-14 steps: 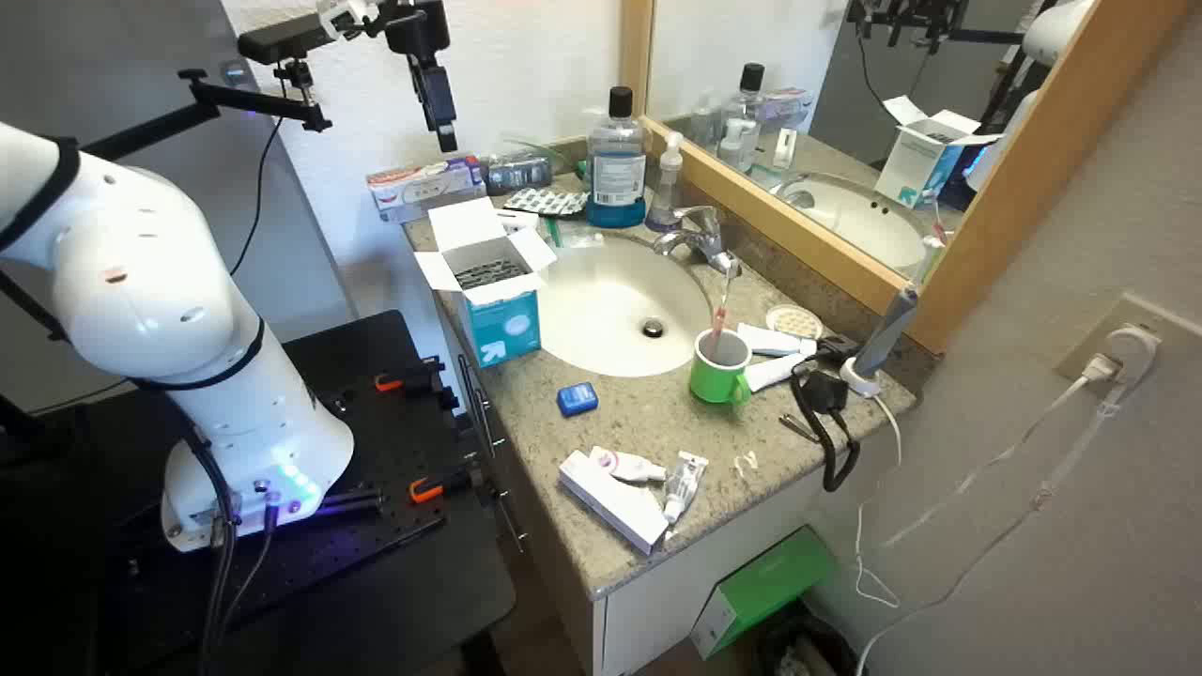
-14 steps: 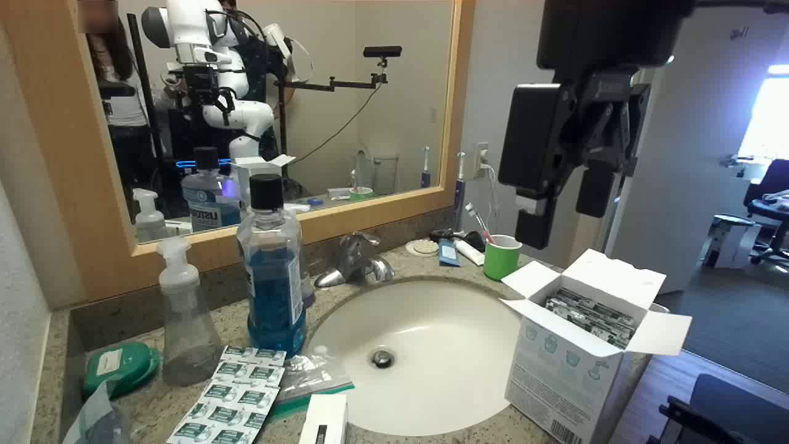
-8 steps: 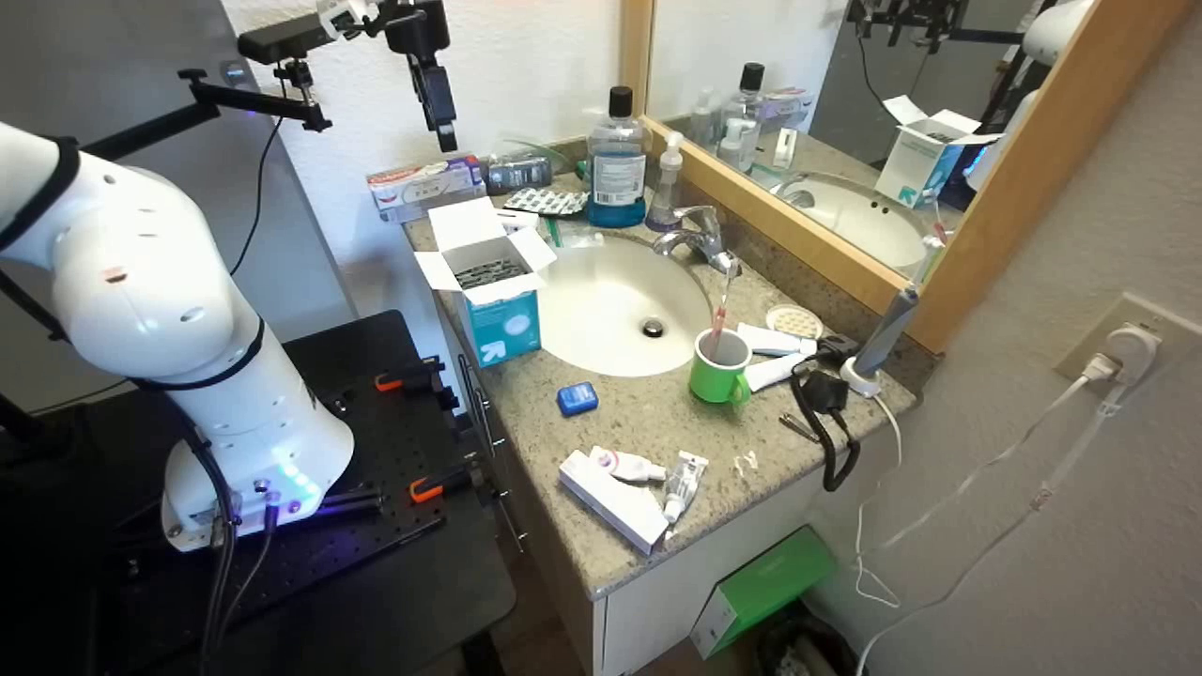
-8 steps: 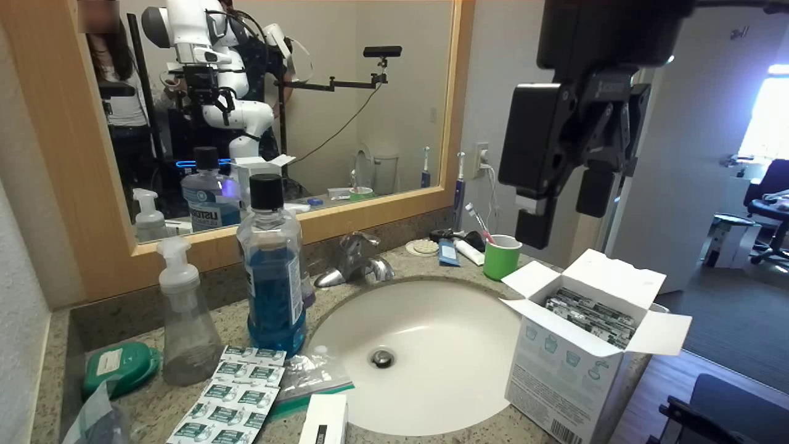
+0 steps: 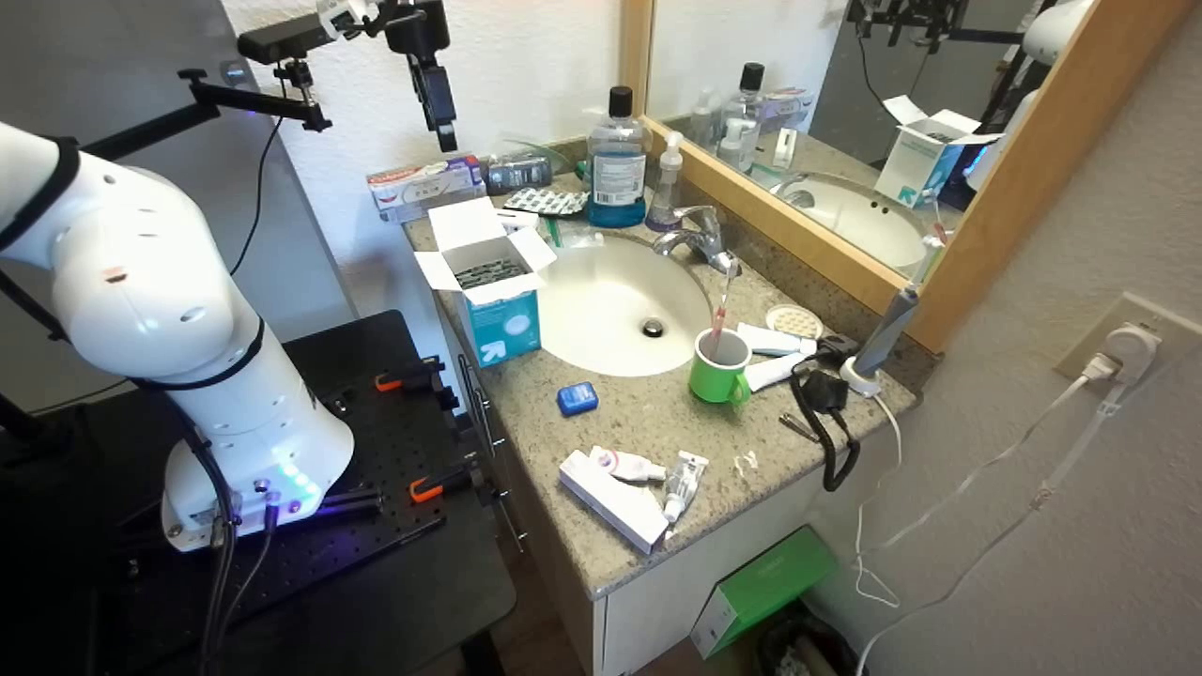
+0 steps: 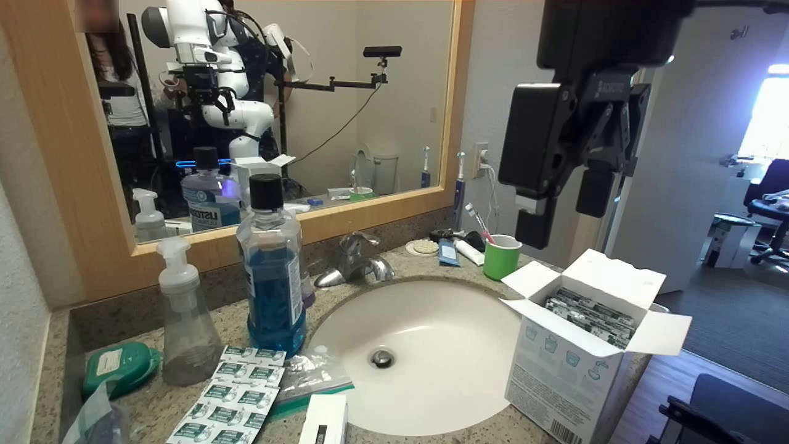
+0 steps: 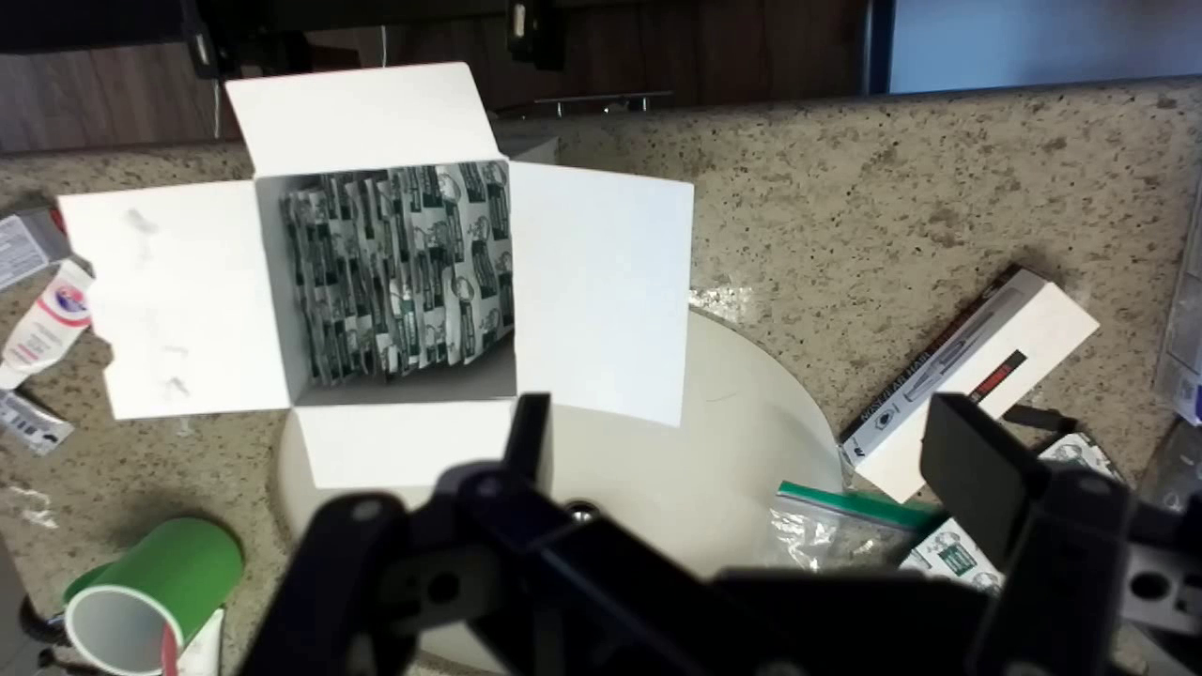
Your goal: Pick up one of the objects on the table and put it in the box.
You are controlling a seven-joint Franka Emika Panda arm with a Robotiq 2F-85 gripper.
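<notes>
Wrist view: the gripper [image 7: 751, 446] is spread, holds nothing and partly hides the foil sheet [image 7: 953, 556], perhaps the pick for the box [image 7: 601, 291]. The sheet lies on the counter [image 7: 939, 188] by the sink [image 7: 714, 404], likely light, slick and bendy, so squeeze across its width until it buckles.

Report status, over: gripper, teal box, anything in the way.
Gripper open, holding nothing. Teal box upright on counter, top open. Printed strips inside may crowd the drop.
</notes>
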